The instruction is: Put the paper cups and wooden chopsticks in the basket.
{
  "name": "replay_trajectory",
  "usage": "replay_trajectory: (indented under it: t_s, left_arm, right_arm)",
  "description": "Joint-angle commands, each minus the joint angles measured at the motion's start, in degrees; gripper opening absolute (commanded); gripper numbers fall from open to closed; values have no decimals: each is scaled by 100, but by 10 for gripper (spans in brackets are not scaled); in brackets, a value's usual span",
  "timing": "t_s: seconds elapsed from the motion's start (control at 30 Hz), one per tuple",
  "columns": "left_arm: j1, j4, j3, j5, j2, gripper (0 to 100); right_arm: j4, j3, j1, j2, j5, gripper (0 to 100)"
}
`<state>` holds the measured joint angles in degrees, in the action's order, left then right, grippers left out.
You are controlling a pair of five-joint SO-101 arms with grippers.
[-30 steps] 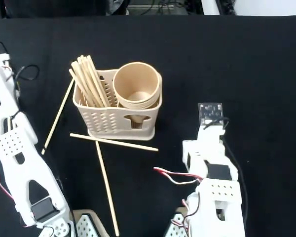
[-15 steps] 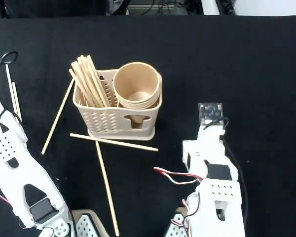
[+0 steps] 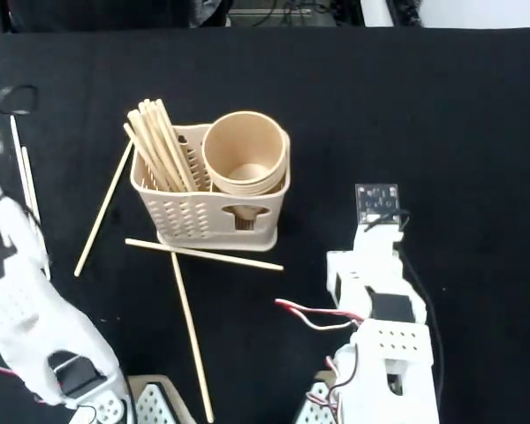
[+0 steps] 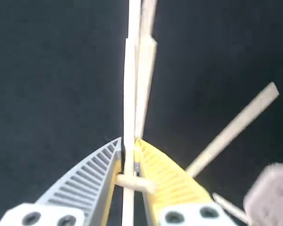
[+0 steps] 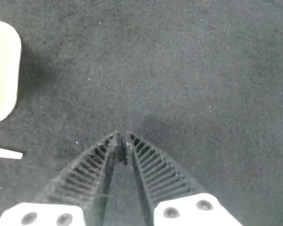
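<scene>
The beige basket (image 3: pixel 194 216) stands mid-table with stacked paper cups (image 3: pixel 246 155) and a bundle of wooden chopsticks (image 3: pixel 159 146) inside. Three loose chopsticks lie around it: one at its left (image 3: pixel 104 208), one along its front (image 3: pixel 203 254), one running toward the near edge (image 3: pixel 192 336). At the far left, my left gripper (image 4: pixel 129 146) is shut on a chopstick held crosswise, above a pair that lies loose on the black cloth, also seen beside the left arm (image 3: pixel 22 172). My right gripper (image 5: pixel 120 141) is shut on nothing, low over the cloth to the right of the basket.
The right arm (image 3: pixel 375 291) rests at the near right, pointing toward the back. The left arm (image 3: pixel 18 300) takes up the near-left corner. A basket corner (image 5: pixel 2 70) and a chopstick tip (image 5: pixel 4 153) show beside the right gripper. Black cloth covers the table.
The left arm has risen with the chopstick it holds. The right arm, basket and loose chopsticks have not moved.
</scene>
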<state>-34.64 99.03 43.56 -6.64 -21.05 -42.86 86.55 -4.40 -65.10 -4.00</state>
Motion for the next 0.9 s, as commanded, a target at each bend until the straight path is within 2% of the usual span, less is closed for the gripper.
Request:
replay_trajectory:
  t_s: [0.0,0.27,0.43,0.53,0.7,0.87]
  left_arm:
    - [356,-809,-2088,-70,1793,29]
    - [409,-4686,-6088,-62,4264,29]
    - [409,-6646,-7688,712,5679,29]
    - [690,-7244,-8312,756,6567,29]
    - [1218,-7499,-9033,659,8079,28]
    - [1455,-7956,-9587,659,9196,28]
  right_arm:
    - [97,-40,53,-13,0,15]
    - [97,-40,53,-13,0,15]
    - [97,-40,53,-13,0,15]
    - [97,-40,53,-13,0,15]
    - [97,-40,53,-13,0,15]
    - [97,-40,53,-13,0,15]
